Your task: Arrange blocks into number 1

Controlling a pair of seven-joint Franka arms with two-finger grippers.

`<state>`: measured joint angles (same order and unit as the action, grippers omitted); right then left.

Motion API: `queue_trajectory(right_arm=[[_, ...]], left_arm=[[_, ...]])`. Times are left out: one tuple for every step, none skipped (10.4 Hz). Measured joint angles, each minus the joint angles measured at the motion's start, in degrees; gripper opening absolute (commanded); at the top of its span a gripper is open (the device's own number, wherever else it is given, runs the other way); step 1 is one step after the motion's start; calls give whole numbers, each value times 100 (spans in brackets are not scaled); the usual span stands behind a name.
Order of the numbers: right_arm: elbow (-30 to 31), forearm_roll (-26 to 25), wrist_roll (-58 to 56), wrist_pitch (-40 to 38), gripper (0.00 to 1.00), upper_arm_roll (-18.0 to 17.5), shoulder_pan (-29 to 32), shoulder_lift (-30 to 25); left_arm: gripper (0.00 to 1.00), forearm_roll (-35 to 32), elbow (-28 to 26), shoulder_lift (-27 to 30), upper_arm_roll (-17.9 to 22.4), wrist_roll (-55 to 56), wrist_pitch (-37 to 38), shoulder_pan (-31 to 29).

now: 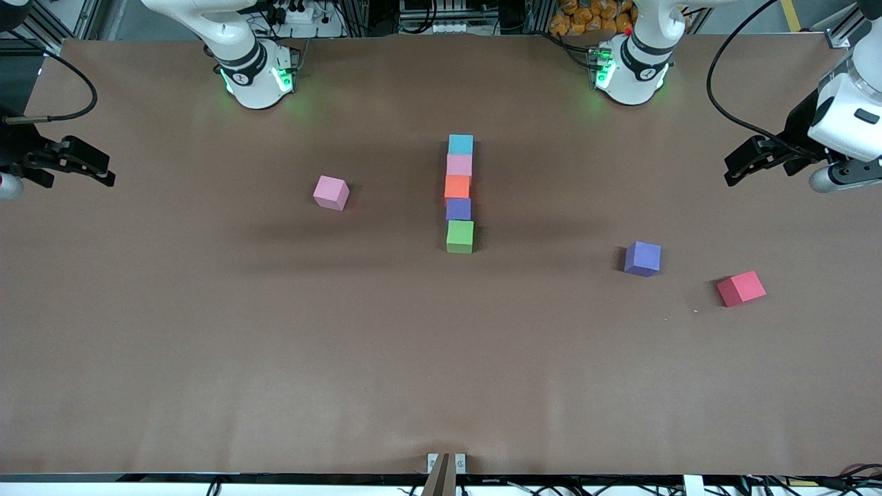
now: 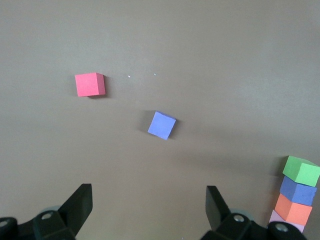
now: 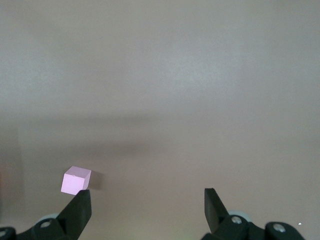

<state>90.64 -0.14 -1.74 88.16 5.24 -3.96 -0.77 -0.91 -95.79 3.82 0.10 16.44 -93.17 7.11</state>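
column (image 1: 459, 193): five blocks, long axis runs toward the front edge
loose pink block (image 1: 331, 192): nearest right gripper (image 1: 69, 165), spread, empty
left gripper (image 1: 747, 162): spread, empty

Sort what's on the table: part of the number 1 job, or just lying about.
Job, in the column: light blue block, pink block, orange block, purple block, green block.
Job, loose: stray pink block, stray purple block, red block.
Lying about: nothing.

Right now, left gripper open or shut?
Open. In the left wrist view the left gripper shows its two fingers spread wide with nothing between them, above bare table.
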Motion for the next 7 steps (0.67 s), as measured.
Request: queue_trajectory(right_arm=[[0, 0, 0, 0, 100, 0, 0, 0], [0, 0, 0, 0, 100, 0, 0, 0], [0, 0, 0, 0, 100, 0, 0, 0], [0, 0, 0, 0, 100, 0, 0, 0], [0, 0, 0, 0, 100, 0, 0, 0], [0, 0, 0, -1, 100, 0, 0, 0], [0, 0, 0, -2, 100, -1, 0, 0]], left_arm=[[100, 0, 0, 0, 58, -120, -1, 43], [100, 0, 0, 0, 78, -203, -2, 52], [100, 0, 0, -1, 84, -240, 1, 59], [100, 0, 0, -3, 84, -267, 14, 79], [100, 0, 2, -3, 84, -268, 58, 102], [100, 0, 21, -7, 84, -268, 162, 117], [100, 0, 68, -21, 84, -268, 280, 129]])
